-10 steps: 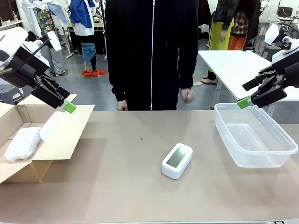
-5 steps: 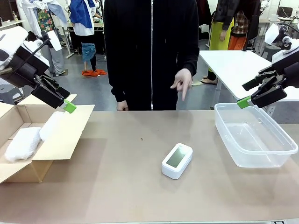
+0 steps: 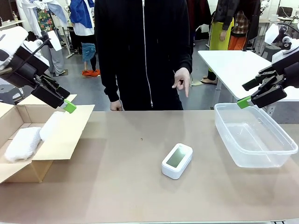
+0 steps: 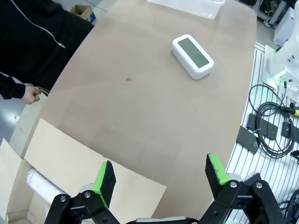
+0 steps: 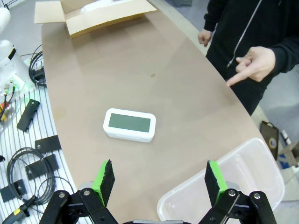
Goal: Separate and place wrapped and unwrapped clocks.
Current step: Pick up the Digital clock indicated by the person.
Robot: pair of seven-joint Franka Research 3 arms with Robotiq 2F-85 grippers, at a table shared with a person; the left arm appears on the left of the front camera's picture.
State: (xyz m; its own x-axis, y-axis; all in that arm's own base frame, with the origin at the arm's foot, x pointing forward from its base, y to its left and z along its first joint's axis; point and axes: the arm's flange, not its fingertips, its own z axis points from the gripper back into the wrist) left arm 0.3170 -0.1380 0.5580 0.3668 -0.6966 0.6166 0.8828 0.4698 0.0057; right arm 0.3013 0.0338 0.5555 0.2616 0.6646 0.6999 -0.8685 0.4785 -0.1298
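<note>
**A:** Well, nearest us the bare clock [image 3: 177, 161] lies flat, screen up, alone in the middle of the table [image 3: 117, 191], well apart from both claws.

**B:** What's the risk there?

**A:** It sits skewed to the table edge. The right gripper [image 3: 244, 94] hangs above the clear tub [image 3: 225, 135], jaws spread and empty. I'd say it has to turn to span the clock's narrow sides, or the smooth shell may slip out.

**B:** And the left one?

**A:** The left gripper [image 3: 65, 99] is released too and carries nothing. It hangs over a flap of the cardboard box [image 3: 63, 140], where two wrapped bundles [image 3: 22, 143] lie. A careless dip could catch that flap.

**B:** Farther off?

**A:** The person's hand [image 3: 182, 79] points downward. If it comes in while an arm reaches for the clock, they could meet.

**B:** Anything unclear?

**A:** The box is cut off at picture left, the wrap hides what the bundles hold, and I can't tell what the finger singles out.
</note>
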